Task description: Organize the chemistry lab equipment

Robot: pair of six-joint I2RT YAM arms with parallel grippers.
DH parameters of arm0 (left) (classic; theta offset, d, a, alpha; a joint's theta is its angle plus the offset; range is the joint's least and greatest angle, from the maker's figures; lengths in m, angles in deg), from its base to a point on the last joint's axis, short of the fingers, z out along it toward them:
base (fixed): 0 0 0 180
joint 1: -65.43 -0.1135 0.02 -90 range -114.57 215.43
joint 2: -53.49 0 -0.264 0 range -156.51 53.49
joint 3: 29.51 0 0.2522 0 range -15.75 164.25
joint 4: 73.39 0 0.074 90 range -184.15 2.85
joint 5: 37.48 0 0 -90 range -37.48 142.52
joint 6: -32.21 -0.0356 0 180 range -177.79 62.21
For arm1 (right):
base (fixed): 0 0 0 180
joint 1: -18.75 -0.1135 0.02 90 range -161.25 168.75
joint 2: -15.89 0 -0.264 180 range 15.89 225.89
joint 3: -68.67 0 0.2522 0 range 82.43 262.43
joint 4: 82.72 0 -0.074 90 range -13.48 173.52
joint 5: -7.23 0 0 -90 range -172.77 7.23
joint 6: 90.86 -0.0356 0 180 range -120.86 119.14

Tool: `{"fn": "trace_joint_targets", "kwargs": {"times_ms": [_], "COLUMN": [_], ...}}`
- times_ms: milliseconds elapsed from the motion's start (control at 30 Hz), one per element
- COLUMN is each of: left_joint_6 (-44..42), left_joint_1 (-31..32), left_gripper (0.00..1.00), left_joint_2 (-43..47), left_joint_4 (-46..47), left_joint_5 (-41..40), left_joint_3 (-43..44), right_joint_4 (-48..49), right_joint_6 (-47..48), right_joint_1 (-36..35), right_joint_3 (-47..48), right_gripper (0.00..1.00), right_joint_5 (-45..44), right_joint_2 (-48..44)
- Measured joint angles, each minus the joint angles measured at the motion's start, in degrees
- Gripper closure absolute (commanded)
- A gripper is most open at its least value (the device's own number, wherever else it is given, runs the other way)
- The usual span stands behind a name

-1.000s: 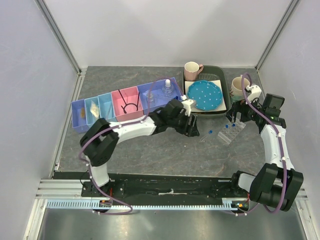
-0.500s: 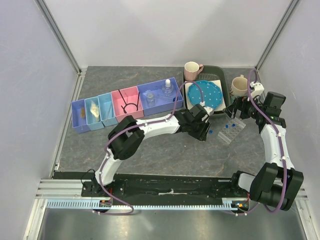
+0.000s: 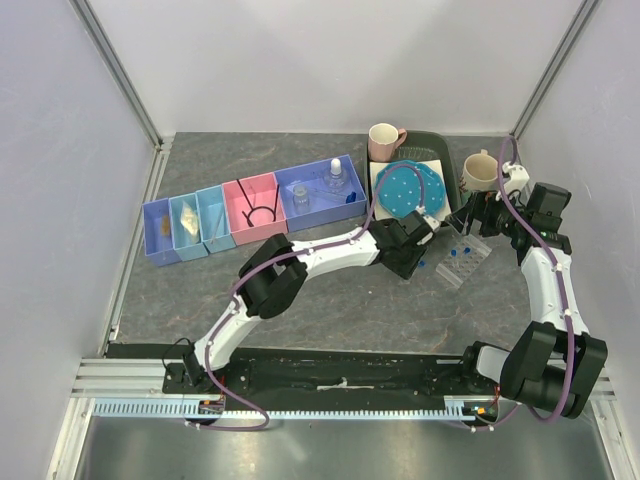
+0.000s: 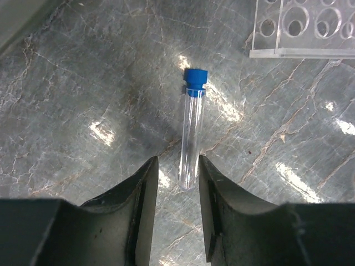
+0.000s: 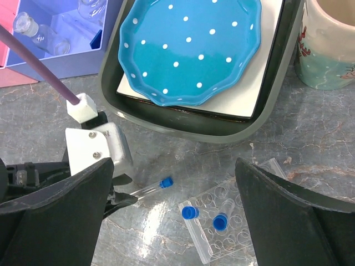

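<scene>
Lying flat on the worktop, in its right half just before the grey tray (image 5: pixel 222 136), a blue-capped vial (image 4: pixel 191 138) has its long axis in line with the left pincer (image 4: pixel 176 163); its cap points away from the pincer, with the clear tube rack (image 4: pixel 302 27) near beyond it. This pincer stands partly open astride the clear end. The right pincer (image 5: pixel 175 166) is wide open and holds nothing
</scene>
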Motion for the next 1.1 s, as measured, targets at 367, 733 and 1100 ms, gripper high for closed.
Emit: {"fn": "trace_joint_targets", "kwargs": {"times_ms": [367, 733, 1100], "left_joint_6": [-2.56, -4.13, -4.59], "left_joint_1": [1.55, 1.92, 1.51], "left_gripper": [0.64, 0.86, 0.98], "left_joint_2": [-2.78, -2.89, 5.01], "left_joint_4": [-4.46, -6.03, -0.24], "left_joint_5": [-2.73, -5.66, -3.28], "left_joint_3": [4.22, 4.48, -8.66], "right_joint_4": [0.9, 1.29, 0.0], "right_joint_6": [-1.6, -2.25, 0.22], "right_joint_1": [0.0, 0.0, -0.04], "right_joint_3": [-0.07, -0.28, -0.42], "right_gripper": [0.02, 0.02, 0.02], "right_joint_5": [-0.15, -0.15, -0.15], "right_joint_2": [0.0, -0.04, -0.26]}}
